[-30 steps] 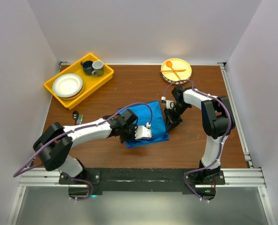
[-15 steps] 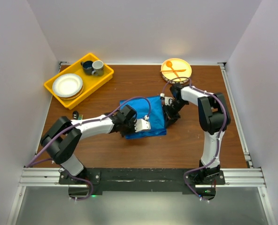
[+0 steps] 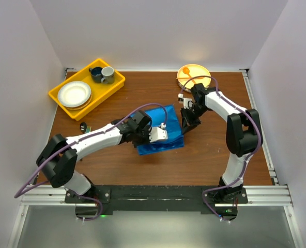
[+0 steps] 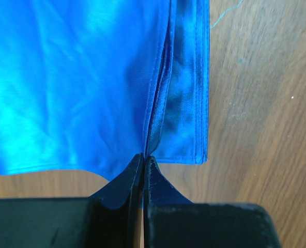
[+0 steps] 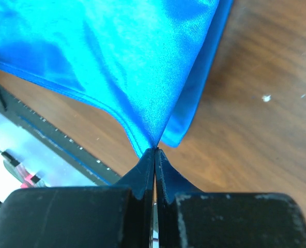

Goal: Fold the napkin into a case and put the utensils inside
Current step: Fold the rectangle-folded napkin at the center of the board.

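Left end effector (image 4: 144,157) is pinched shut on a doubled edge of the napkin (image 4: 80,77). The layers stack along a crease that runs up the frame from its tips. Right end effector (image 5: 154,151) is also clamped thin on the cloth, which tents up from its tips.

From above, the napkin lies mid-desk (image 3: 142,93) between the two arms, already folded to a smaller block. Against a second ago, both end effectors sit higher in the frame. The right one is now close below the plate (image 3: 184,70), and the cloth's lower edge has come up with them.

I judge this a fold under way, with the pinched edges being carried toward the top of the frame. The case is not yet formed.

The utensils (image 3: 85,126) show small and dark at the left of the desk, below the tray (image 3: 101,97). They lie well apart from the cloth, so loading waits on the folding.
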Robot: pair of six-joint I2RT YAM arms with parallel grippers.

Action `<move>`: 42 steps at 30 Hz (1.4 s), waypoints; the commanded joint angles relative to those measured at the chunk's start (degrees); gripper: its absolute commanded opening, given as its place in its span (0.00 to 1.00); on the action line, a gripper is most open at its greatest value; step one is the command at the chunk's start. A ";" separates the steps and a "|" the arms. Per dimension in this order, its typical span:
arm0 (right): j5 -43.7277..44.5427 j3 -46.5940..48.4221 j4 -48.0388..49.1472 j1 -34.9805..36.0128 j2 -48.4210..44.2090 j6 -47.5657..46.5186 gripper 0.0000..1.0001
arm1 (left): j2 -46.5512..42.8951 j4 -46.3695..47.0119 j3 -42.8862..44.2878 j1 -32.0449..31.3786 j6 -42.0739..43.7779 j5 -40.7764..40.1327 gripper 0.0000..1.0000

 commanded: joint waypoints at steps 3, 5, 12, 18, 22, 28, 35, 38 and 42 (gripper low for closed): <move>-0.81 -1.13 -3.32 -0.01 -1.72 -1.38 0.00 | -3.31 -5.20 2.25 -0.60 0.08 2.87 0.00; -0.28 -2.45 -1.75 -0.10 -1.28 -1.29 0.00 | -2.69 -4.94 1.54 -0.87 -0.18 3.32 0.00; 0.78 -5.36 3.09 -0.10 3.11 -0.15 0.00 | 0.12 0.94 -3.72 -1.31 -1.59 2.62 0.00; 2.63 -5.36 5.38 -0.01 5.22 -0.24 0.00 | 1.70 4.73 -6.54 -1.31 -2.73 0.77 0.00; 2.71 -5.54 5.65 -0.01 5.14 -0.32 0.00 | 1.79 5.96 -7.07 -1.31 -3.61 0.94 0.00; 1.31 -3.08 3.01 -0.01 1.80 -0.76 0.00 | 0.48 5.35 -6.28 -1.39 -3.96 0.68 0.01; 1.83 -0.88 0.72 -0.01 0.65 -1.91 0.00 | -0.58 3.77 -4.26 -1.31 -4.05 0.77 0.01; 2.36 -1.49 1.33 -0.01 0.92 -1.99 0.00 | -0.32 4.03 -4.26 -1.31 -4.31 1.12 0.01; 3.06 -2.11 2.13 -0.10 1.09 -2.08 0.00 | -0.14 3.94 -3.82 -1.31 -5.37 3.05 0.01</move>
